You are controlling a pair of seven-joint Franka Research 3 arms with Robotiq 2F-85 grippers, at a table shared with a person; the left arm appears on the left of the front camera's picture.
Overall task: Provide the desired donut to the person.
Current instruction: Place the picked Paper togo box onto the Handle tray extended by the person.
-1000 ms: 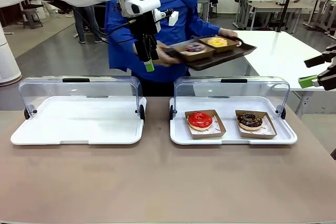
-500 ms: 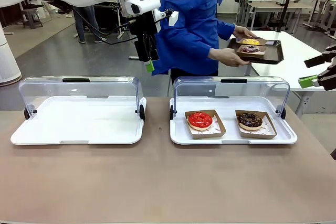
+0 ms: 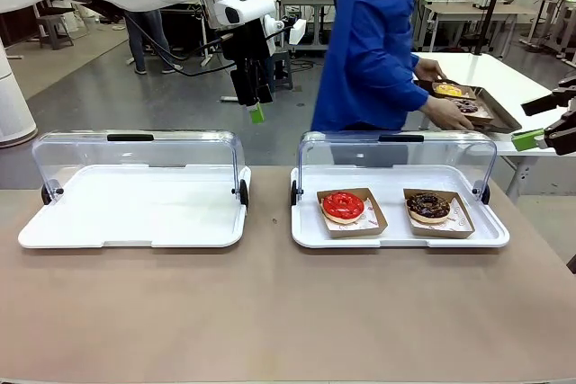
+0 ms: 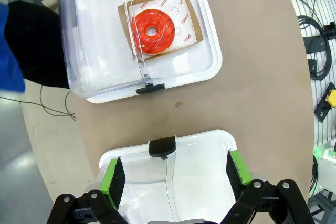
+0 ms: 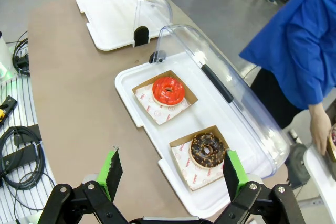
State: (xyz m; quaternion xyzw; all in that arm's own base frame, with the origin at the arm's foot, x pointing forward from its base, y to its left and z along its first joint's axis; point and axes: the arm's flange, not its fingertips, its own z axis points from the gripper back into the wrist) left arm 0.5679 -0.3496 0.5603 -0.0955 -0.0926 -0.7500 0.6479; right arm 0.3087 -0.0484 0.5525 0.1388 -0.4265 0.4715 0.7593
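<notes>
Because a donut is soft, light and coated in glaze that smears, the safer hold is probably the stiff rim of its brown paper tray rather than the pastry. Two remain in the right display case, lid raised: the red-glazed donut on the left, glossy and smooth, and the chocolate donut on the right, dark with pale sprinkles, each in its own paper tray on printed paper. The left display case holds nothing. The left gripper hangs high above the far edge of the table with jaws spread wide and nothing between them. The right gripper looks down on the chocolate donut, jaws apart and unloaded. The person stands at the far right, turned away, both hands on a dark serving tray carrying two donuts on the white side table.
</notes>
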